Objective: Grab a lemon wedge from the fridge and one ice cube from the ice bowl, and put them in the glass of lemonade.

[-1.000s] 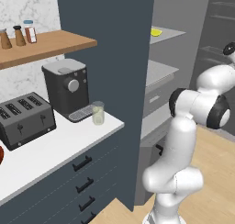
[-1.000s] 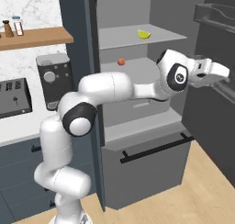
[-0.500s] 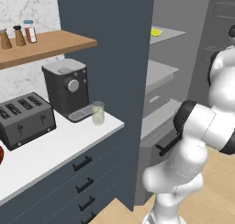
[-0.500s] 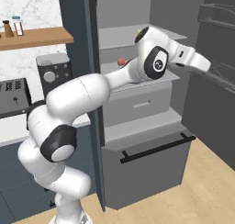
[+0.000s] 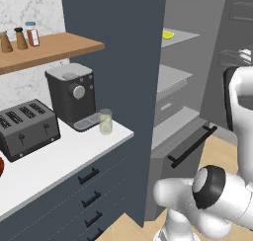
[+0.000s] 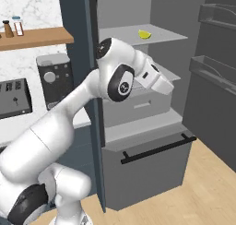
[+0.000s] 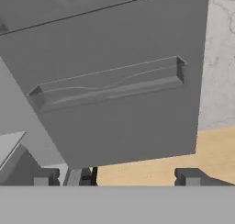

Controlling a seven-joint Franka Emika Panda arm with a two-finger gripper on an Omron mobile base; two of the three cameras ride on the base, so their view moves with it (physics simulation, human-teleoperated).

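I find the tall grey fridge (image 6: 152,104) standing open at centre frame of the right base view, its grey shelves and lower drawer with a long black bar handle exposed. The small bright yellow lemon wedge (image 6: 144,34) lies on the top shelf, upper centre of that frame; from the left base view it sits at upper right (image 5: 168,34). Nothing touches it.

The white arm's hand hangs in front of the middle shelf, below and just right of the wedge in the right base view. In the hand view the two-finger gripper (image 7: 117,177) shows its dark tips set far apart at the bottom edge, spread wide with nothing between them. That camera faces the open fridge door's inner panel with its moulded shelf, with wooden floor at lower right.

The small clear glass of pale yellow-green lemonade (image 5: 105,121) stands on the white counter just beside the dark grey coffee machine (image 5: 70,94), left of centre in the left base view. A reddish-brown rim at the far left edge may be the ice bowl; I cannot confirm.

Judgement: the first step, reaching for the wedge, is in hand. The next move calls for raising the hand to the top shelf, turning the fingers toward the wedge, and closing on it.
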